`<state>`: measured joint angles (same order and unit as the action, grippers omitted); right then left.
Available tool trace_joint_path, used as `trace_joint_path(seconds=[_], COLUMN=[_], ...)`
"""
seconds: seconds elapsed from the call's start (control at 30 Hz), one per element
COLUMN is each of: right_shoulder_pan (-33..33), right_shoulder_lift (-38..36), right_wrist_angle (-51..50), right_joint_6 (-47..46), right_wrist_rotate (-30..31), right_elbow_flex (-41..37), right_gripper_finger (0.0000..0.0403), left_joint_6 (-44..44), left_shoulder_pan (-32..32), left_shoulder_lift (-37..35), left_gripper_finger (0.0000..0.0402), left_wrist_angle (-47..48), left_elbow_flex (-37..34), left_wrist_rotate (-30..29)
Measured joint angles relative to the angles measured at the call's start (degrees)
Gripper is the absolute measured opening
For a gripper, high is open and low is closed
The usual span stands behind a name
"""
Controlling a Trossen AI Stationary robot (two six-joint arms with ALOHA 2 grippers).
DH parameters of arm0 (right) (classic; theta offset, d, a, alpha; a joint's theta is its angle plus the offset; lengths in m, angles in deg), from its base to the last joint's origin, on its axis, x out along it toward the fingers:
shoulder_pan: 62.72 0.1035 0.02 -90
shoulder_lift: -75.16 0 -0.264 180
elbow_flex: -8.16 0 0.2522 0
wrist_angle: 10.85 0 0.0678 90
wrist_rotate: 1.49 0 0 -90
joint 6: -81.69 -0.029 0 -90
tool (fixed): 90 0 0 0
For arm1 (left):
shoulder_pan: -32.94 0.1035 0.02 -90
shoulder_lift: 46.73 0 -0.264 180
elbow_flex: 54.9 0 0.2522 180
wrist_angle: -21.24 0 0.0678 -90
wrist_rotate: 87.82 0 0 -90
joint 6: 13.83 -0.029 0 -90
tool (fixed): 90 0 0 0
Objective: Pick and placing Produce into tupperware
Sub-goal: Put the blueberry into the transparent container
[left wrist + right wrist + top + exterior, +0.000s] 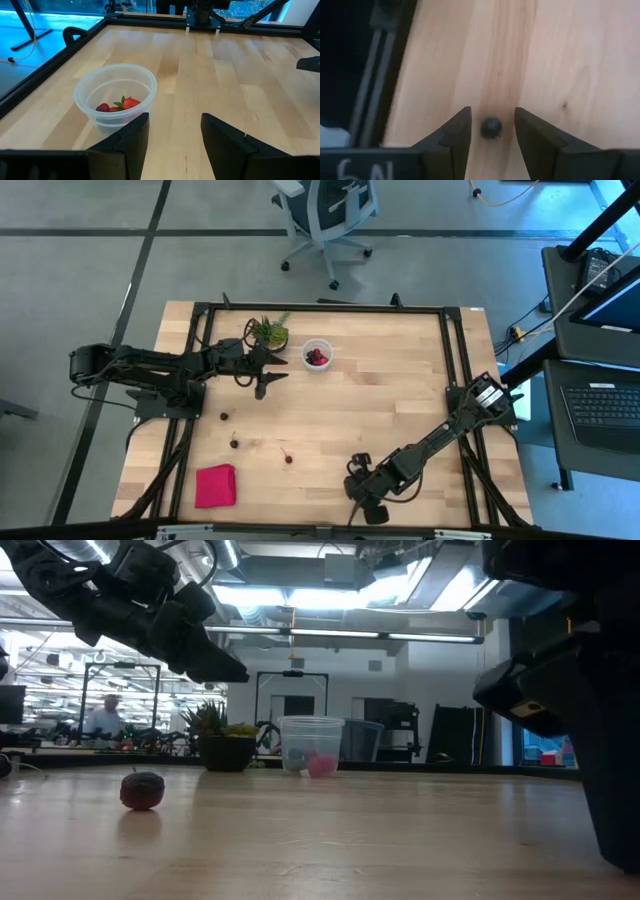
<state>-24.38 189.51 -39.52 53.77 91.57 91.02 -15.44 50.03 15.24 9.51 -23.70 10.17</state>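
At the high view's lower centre, the right gripper [492, 131]'s released jaws straddle a small, soft, roll-prone berry [491, 127], best pinched gently across its middle.

Grey floor [80, 270], office chair [328, 215], bright ceiling lights [330, 590] overhead.

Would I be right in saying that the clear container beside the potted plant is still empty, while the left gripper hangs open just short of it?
Not quite: the clear container already holds a few red fruits, as the left wrist view shows. The rest stands: it sits beside the potted plant, and the left gripper hangs open just short of it.
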Motion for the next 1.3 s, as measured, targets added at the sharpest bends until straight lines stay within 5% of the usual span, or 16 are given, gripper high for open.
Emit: trace_joint_path(seconds=[0.73, 1.3], right_shoulder_pan=[0.04, -0.09], right_shoulder_lift=[-0.02, -0.02], right_wrist_angle=[-3.32, -2.95], right_joint_6=[10.13, 13.75], right_wrist_rotate=[0.14, 1.42], right_elbow_flex=[0.11, 0.00], right_gripper_finger=[0.0150, 0.0082], left_joint_6=[0.03, 0.00], left_shoulder_pan=[0.01, 0.01], left_shoulder_lift=[0.00, 0.00], left_gripper_finger=[0.0173, 0.0173], left_wrist_angle=[-0.03, 0.00], left_elbow_flex=[0.00, 0.00], left_wrist_rotate=[-0.01, 0.00])
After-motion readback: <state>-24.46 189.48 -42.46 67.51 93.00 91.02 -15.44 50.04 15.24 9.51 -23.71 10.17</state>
